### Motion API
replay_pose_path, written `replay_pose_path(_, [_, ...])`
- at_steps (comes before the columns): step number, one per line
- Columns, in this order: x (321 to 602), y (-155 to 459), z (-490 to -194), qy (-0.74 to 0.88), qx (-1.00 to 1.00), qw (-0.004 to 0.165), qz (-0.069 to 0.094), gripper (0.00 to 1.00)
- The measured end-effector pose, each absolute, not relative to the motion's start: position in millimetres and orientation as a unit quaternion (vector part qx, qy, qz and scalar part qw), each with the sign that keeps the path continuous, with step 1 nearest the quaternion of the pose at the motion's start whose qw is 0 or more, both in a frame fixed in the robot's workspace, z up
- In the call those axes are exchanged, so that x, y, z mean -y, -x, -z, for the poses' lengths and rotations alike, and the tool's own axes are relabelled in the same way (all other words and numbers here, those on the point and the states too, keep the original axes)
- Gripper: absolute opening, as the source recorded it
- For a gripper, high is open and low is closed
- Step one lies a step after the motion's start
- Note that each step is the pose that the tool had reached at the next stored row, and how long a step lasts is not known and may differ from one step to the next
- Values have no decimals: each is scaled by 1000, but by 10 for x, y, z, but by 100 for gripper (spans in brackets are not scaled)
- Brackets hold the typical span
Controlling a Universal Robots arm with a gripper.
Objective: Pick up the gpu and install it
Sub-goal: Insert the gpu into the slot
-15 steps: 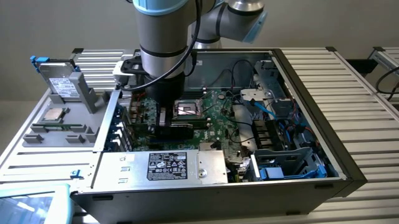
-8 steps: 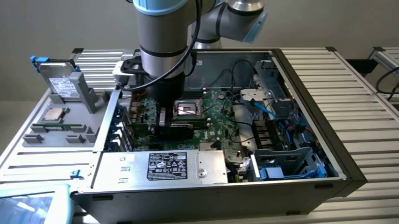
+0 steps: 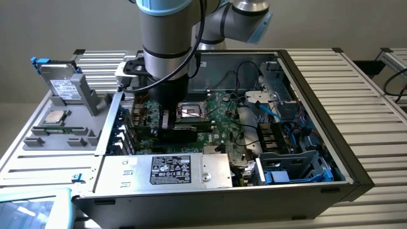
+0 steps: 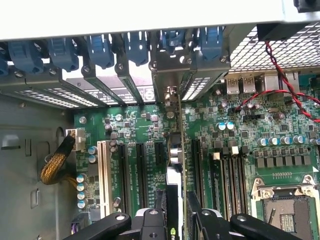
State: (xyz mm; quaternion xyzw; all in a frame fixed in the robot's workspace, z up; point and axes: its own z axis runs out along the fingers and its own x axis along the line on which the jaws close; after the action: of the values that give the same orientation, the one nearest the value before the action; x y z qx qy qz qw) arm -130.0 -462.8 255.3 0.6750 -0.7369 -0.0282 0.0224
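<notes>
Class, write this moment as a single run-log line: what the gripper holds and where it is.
gripper: jaws clamped on gpu | position: inside case, gpu edge-on at motherboard slots | seated: cannot tell

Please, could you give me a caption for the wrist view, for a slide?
The gripper holds the gpu edge-on among the slots of the motherboard.

gpu (image 4: 180,125) mostly hidden, seemingly edge-on
</notes>
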Motion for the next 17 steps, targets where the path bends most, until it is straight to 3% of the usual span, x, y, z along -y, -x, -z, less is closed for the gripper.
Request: replay_pose_path(17, [4627,1295,-2608,-675,737,24,29,27])
